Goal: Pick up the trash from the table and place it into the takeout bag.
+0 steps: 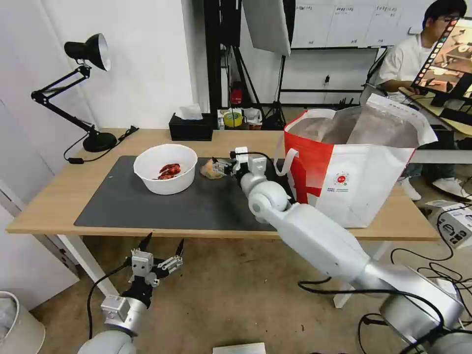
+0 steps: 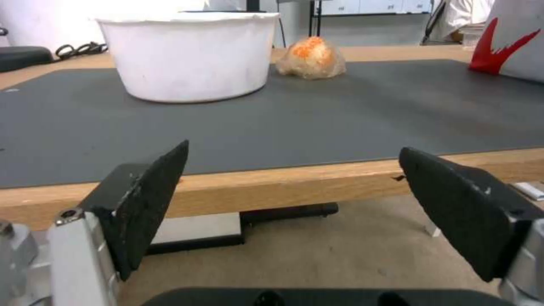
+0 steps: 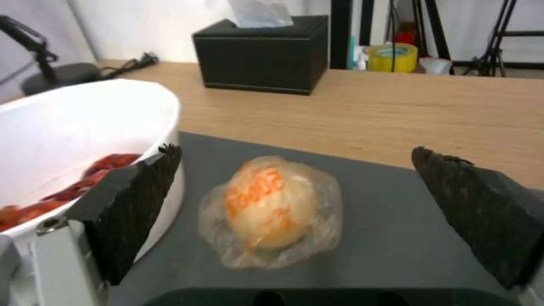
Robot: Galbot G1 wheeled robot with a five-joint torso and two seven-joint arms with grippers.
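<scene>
The light-wood surface (image 1: pixel 59 196) carries a dark grey mat (image 1: pixel 147 206), with a desk lamp (image 1: pixel 83 88) and black tissue box (image 1: pixel 191 127) at the back, before a white wall. The right hand (image 3: pixel 295 212) hovers spread around the clear-wrapped lump (image 3: pixel 272 212) beside the white bowl (image 1: pixel 165 168) (red scraps inside). The takeout bag (image 1: pixel 354 167) stands open on the right end. The left hand (image 1: pixel 161 246), fingers spread, waits below the front edge. Both wrist views show orange print on the wrapper.
</scene>
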